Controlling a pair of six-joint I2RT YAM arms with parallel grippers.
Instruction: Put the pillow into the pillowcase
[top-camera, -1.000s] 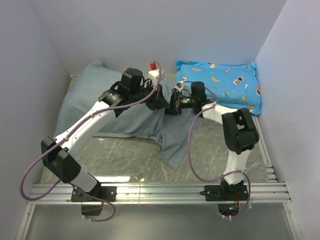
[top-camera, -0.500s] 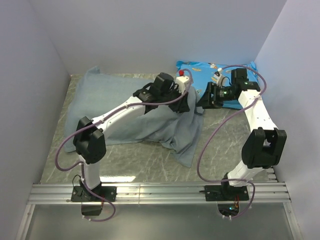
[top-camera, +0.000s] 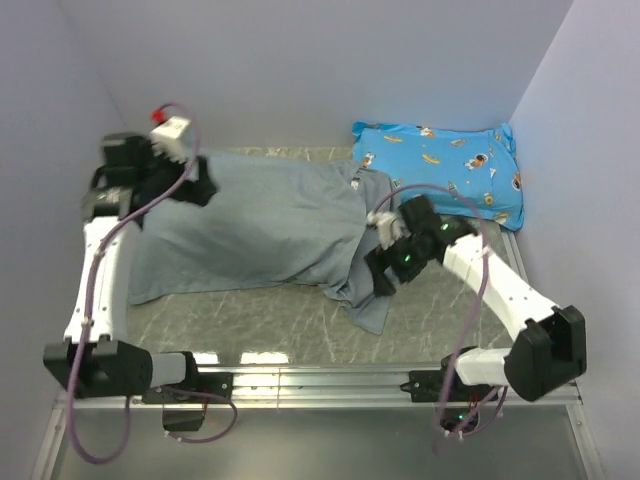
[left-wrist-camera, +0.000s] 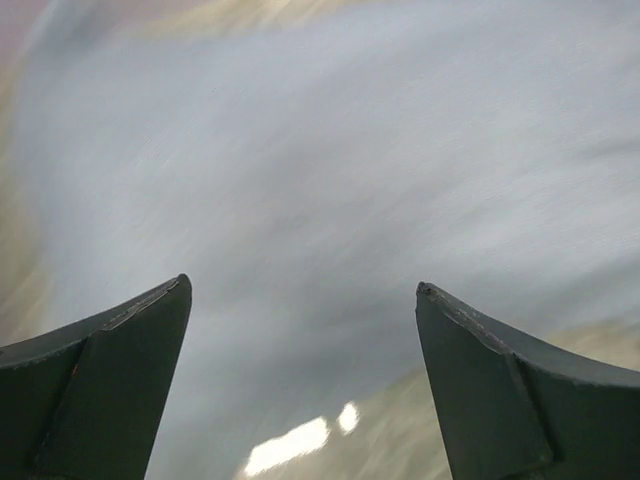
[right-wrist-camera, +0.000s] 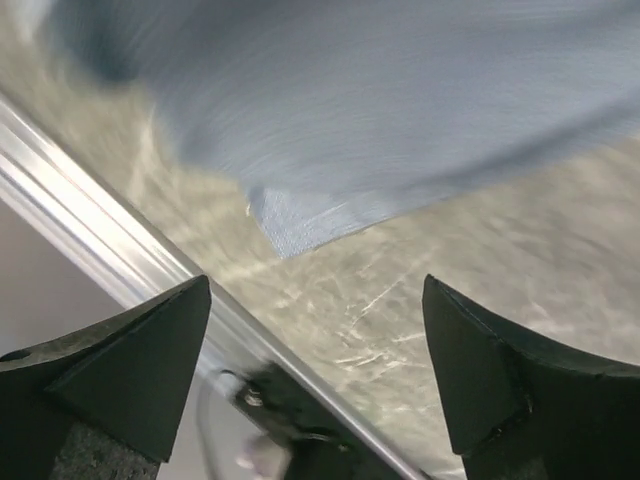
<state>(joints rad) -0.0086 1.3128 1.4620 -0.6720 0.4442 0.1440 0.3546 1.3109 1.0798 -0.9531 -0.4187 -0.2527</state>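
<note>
The grey-blue pillowcase (top-camera: 260, 225) lies spread across the table from the left side to the middle, one corner hanging toward the front (top-camera: 372, 318). The pillow is in view at the back right. My left gripper (top-camera: 196, 186) hovers open over the pillowcase's back left end, and the left wrist view shows only blurred grey-blue cloth (left-wrist-camera: 330, 180) between its open fingers (left-wrist-camera: 300, 285). Over the pillowcase's right edge my right gripper (top-camera: 383, 274) is open and empty. In the right wrist view (right-wrist-camera: 315, 282) a pillowcase corner (right-wrist-camera: 300, 222) lies on the table ahead of the fingers.
A bright blue cartoon-print pillow (top-camera: 450, 175) lies at the back right against the wall. Walls close in the left, back and right sides. An aluminium rail (top-camera: 320, 380) runs along the near edge and shows in the right wrist view (right-wrist-camera: 90, 190). The table top is marbled grey (top-camera: 440, 310).
Both grippers have opened. The left arm swung from the middle back to the far left. The right arm came from the back right to the pillowcase's right edge. The pillowcase lies flatter and wider.
</note>
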